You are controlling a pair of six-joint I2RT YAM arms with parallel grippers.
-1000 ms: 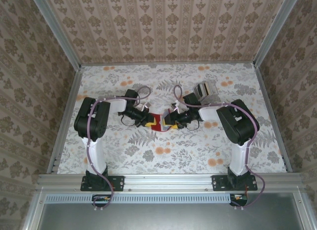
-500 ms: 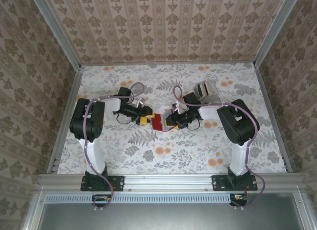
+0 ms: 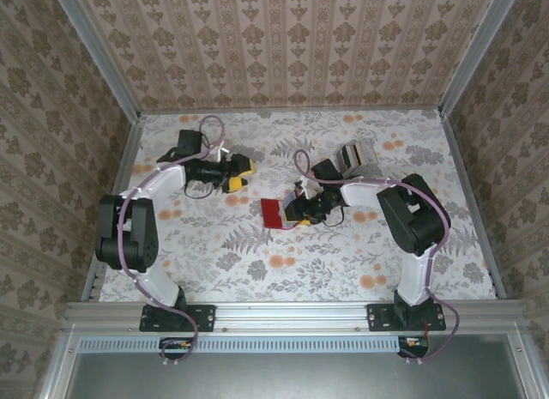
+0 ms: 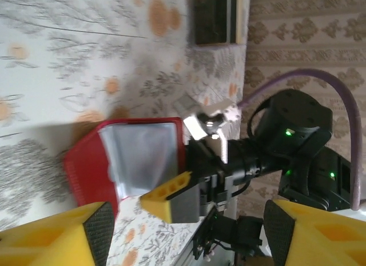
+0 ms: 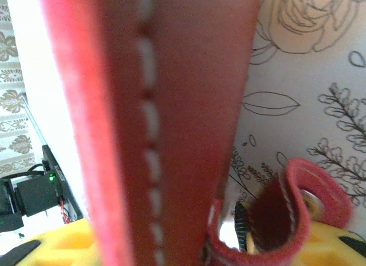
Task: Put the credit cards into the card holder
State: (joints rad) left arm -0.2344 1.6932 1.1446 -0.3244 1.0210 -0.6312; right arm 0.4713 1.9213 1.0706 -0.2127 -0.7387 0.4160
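The right gripper [image 3: 296, 215] is clamped on one edge of the red card holder [image 3: 274, 212]. The holder juts out beyond its fingertips, folded open to show a pale inner pocket [image 4: 140, 154]. The left gripper [image 3: 238, 171] hangs well apart from the holder, facing its open side. Its yellow fingers [image 4: 54, 237] are spread wide with nothing between them.

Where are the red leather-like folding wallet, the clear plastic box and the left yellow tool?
red leather-like folding wallet [image 3: 273, 212], top external view: flat face
clear plastic box [image 3: 359, 157], top external view: top
left yellow tool [image 3: 239, 175], top external view: between fingertips
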